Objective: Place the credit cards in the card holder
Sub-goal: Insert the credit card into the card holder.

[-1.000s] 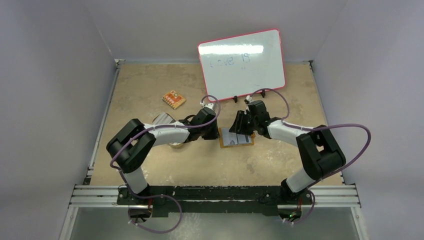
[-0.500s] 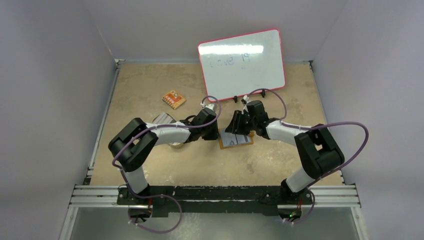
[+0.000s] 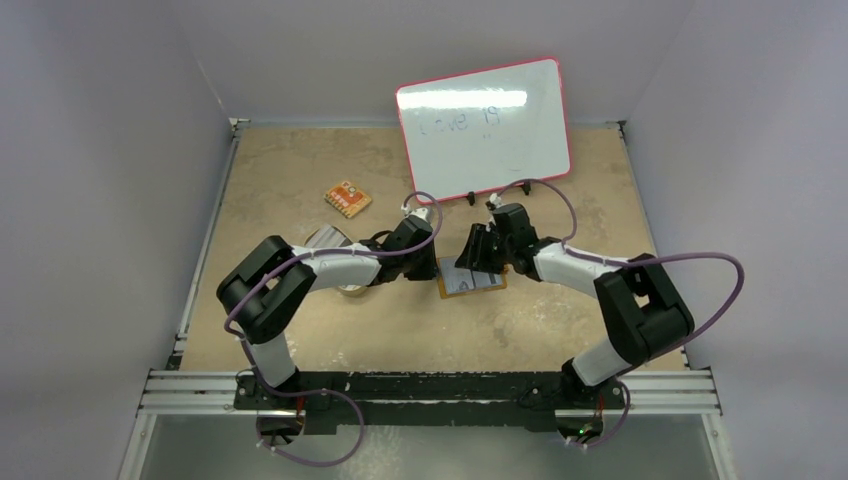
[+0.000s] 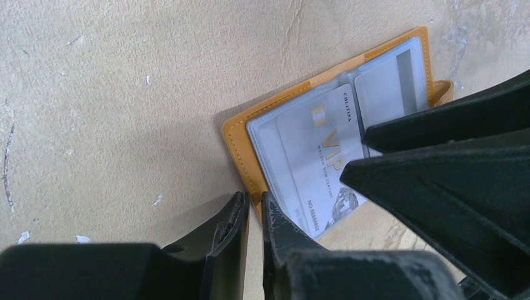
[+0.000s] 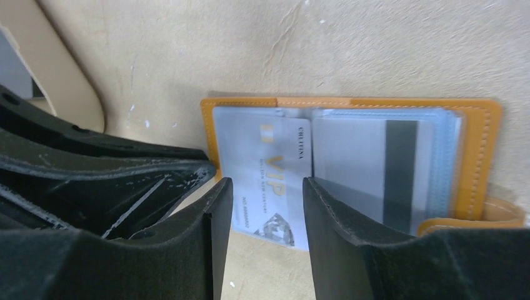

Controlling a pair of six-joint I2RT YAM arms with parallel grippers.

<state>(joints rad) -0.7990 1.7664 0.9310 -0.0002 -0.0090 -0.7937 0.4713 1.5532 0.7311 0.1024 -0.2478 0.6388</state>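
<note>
**A:** At the middle of the bench (image 3: 400, 330), what lies there?

**B:** The card holder (image 5: 478, 156), opened flat, pale sleeves up. A silver credit card (image 5: 275, 169) sits in the sleeve on its left half, one end about level with the sleeve's edge. A second card (image 5: 375, 169), with a dark stripe, fills the right half.

**A:** And the jaws?

**B:** The left jaws are almost closed, only a slit, tips at the holder's left border; whether they pinch it I cannot tell. The right jaws stand half open astride the silver card's end, holding nothing that shows.
</note>
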